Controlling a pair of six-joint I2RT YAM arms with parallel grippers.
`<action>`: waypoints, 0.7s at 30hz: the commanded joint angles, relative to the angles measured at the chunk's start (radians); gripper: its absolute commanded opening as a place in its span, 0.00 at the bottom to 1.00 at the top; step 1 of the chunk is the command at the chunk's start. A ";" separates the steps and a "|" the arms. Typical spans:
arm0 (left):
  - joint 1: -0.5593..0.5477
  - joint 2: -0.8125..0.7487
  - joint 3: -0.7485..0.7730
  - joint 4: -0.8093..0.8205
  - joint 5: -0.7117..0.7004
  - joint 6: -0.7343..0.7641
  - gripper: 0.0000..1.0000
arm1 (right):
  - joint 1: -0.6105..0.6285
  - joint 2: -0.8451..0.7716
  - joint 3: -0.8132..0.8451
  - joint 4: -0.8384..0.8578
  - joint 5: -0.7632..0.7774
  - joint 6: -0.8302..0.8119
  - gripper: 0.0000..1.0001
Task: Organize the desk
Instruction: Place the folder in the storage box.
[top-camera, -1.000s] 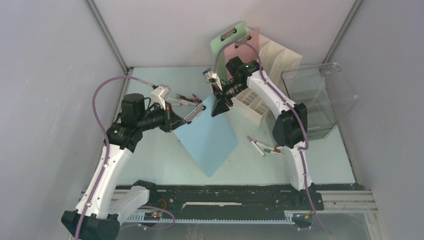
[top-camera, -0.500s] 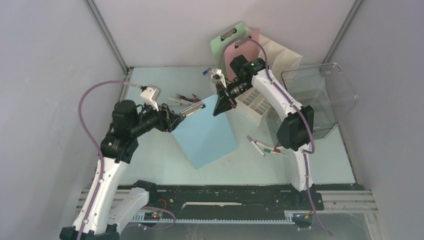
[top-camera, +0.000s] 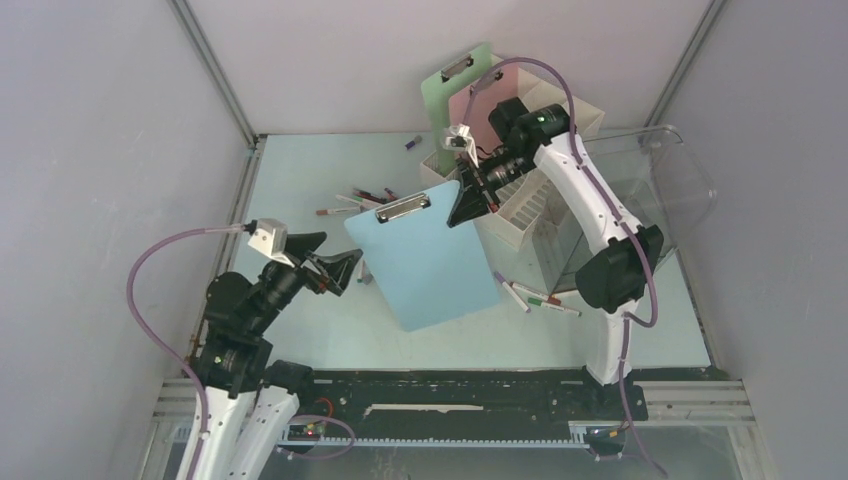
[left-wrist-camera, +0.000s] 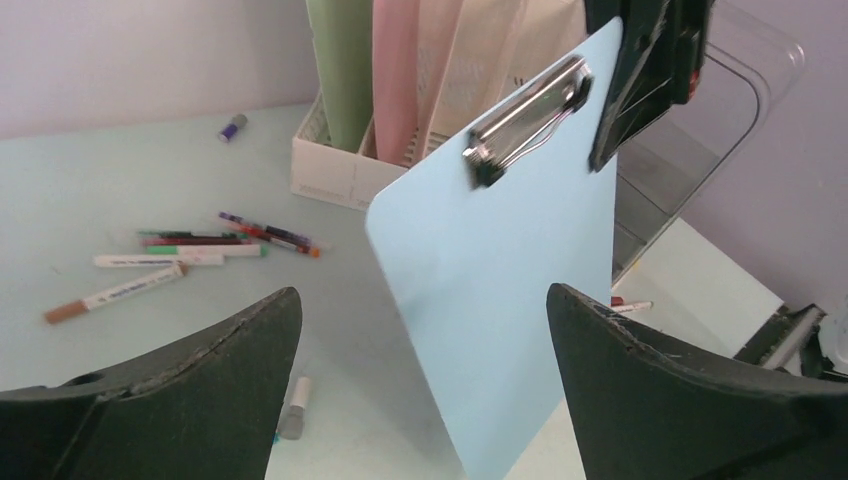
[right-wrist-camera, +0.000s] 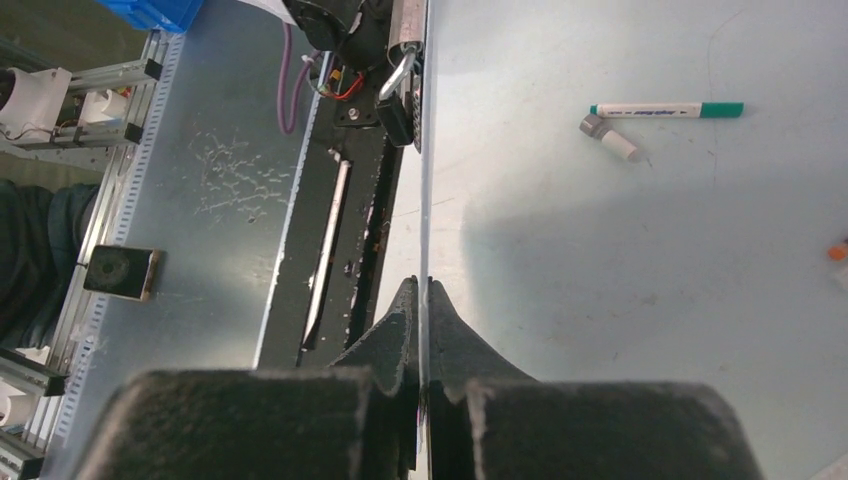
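While R pincer (top-camera: 458, 212) pinches blue clipboard (top-camera: 425, 265) — clip end up, L pincer (top-camera: 338, 250) spread, desk (top-camera: 300, 170) below.

Cannot read the lettering on the white markers (left-wrist-camera: 160, 259): too small. Cuts off the tops of the green clipboard (left-wrist-camera: 340, 70) and pink clipboard (left-wrist-camera: 395, 80) at the left wrist view's upper edge, and the bottom corner of the blue clipboard (left-wrist-camera: 500, 300) at its lower edge. Shows that board only edge-on from the right wrist. Hides part of the file holder (top-camera: 512, 218) behind the right gripper (top-camera: 462, 208) from above.
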 joint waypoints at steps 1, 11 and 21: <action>0.002 -0.012 -0.083 0.151 0.079 -0.089 1.00 | 0.000 -0.110 -0.002 -0.029 -0.027 0.072 0.00; 0.002 0.108 -0.157 0.411 0.433 -0.274 0.96 | -0.006 -0.294 -0.118 0.017 -0.006 0.106 0.00; -0.075 0.307 -0.134 0.546 0.585 -0.382 0.93 | -0.008 -0.385 -0.232 0.051 -0.011 0.089 0.00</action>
